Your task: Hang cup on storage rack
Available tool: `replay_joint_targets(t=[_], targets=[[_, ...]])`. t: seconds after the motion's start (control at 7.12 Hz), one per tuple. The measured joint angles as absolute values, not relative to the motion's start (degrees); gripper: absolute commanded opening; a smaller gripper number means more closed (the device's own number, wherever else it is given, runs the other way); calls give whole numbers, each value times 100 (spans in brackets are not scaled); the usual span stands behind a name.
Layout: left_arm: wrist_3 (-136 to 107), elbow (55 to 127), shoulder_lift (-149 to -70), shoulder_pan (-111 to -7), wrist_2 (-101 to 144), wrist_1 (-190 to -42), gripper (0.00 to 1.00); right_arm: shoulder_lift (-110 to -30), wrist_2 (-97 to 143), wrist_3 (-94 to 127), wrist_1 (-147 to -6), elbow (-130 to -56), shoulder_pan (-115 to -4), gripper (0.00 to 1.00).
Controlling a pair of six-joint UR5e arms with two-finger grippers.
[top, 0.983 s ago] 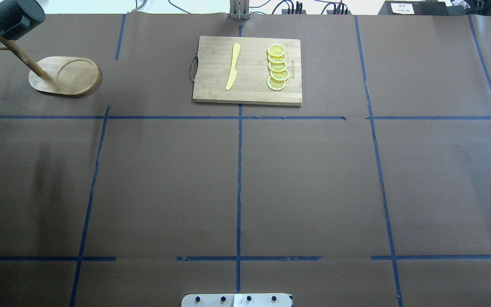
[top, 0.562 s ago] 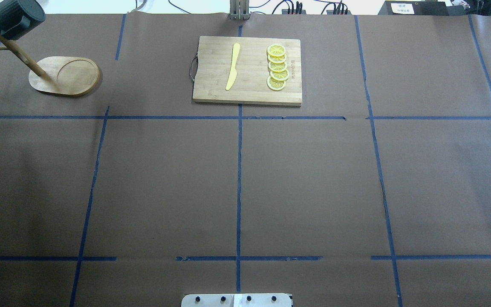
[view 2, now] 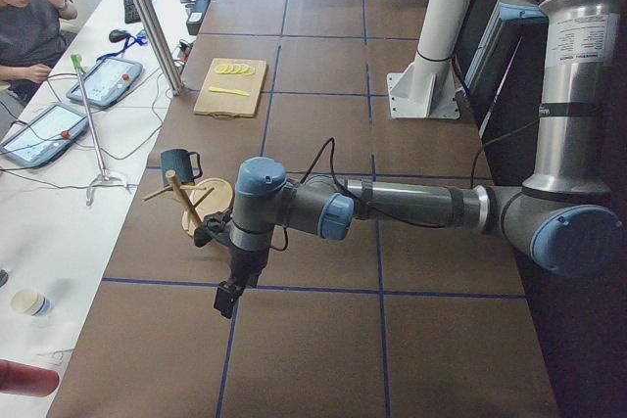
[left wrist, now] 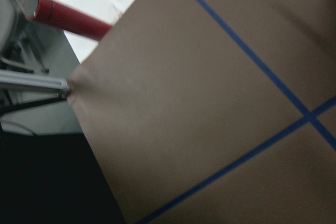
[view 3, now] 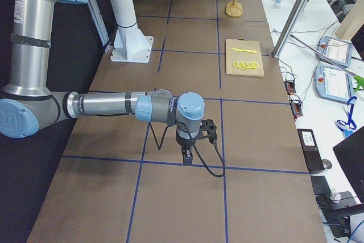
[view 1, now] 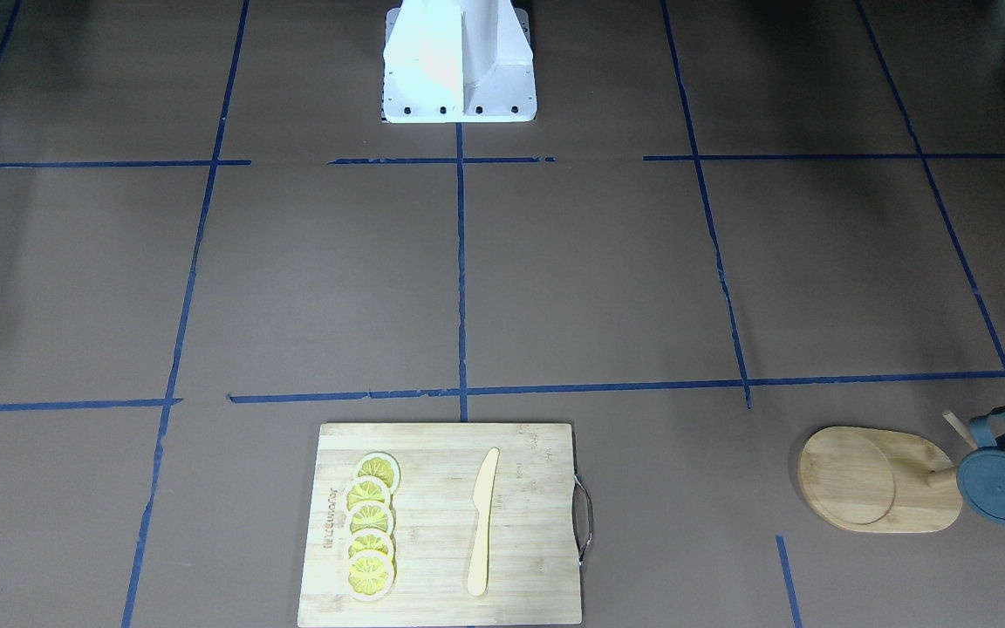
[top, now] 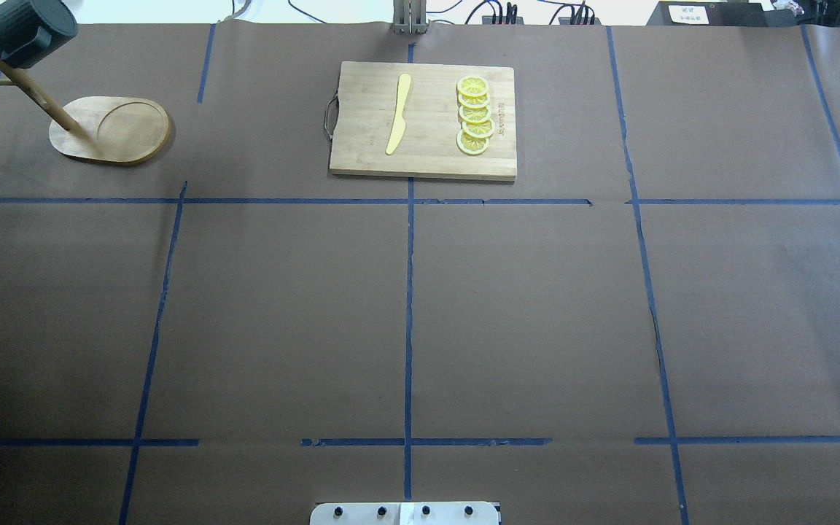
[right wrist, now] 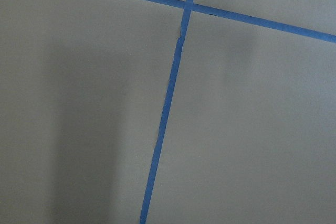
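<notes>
Moved since a second ago: nothing in the overhead view; the cup [top: 25, 30] and the storage rack [top: 74, 135] sit just as they did, and neither arm shows there.
Cup: it hangs off the rack at the far left corner of the bench [top: 522, 306], raised clear of the oval base with its bottom turned outward. In the front view its handle sits up by a peg, but I cannot see how far the peg passes through the loop.
Left claw: my left claw [view 2: 227, 298] points down, high over the bench toward its left end, near the rack but apart from it. Only the side view shows it, so I cannot tell whether it is wide or narrow.
Right claw: my right claw [view 3: 187, 156] hangs well above a blue tape crossing [right wrist: 186, 6], well apart from the rack. Here too I cannot tell wide from narrow.
Other things: a cutting board [top: 427, 157] with a yellow knife [top: 399, 114] and lemon slices [top: 475, 115] lies at far centre, well apart from the rack.
Step in hand: I judge the hanging done; what remains is to pull back cleanly.
Doing it well: I should raise the left claw straight up first and only then draw it back toward me, so nothing sweeps through the pegs. I should go slowly, because the stand looks light and a knock could swing the cup off its peg. The right side has no need to go near.
</notes>
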State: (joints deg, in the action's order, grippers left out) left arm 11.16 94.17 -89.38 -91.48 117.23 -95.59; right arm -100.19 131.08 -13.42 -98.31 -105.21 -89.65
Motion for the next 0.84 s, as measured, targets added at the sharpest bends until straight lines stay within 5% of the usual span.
replay_joint_targets(t=[0.84], targets=[[119, 9665, -8991, -9351, 13413, -7838, 100, -10021, 13103, -1058, -9843, -10503, -8965, 100]])
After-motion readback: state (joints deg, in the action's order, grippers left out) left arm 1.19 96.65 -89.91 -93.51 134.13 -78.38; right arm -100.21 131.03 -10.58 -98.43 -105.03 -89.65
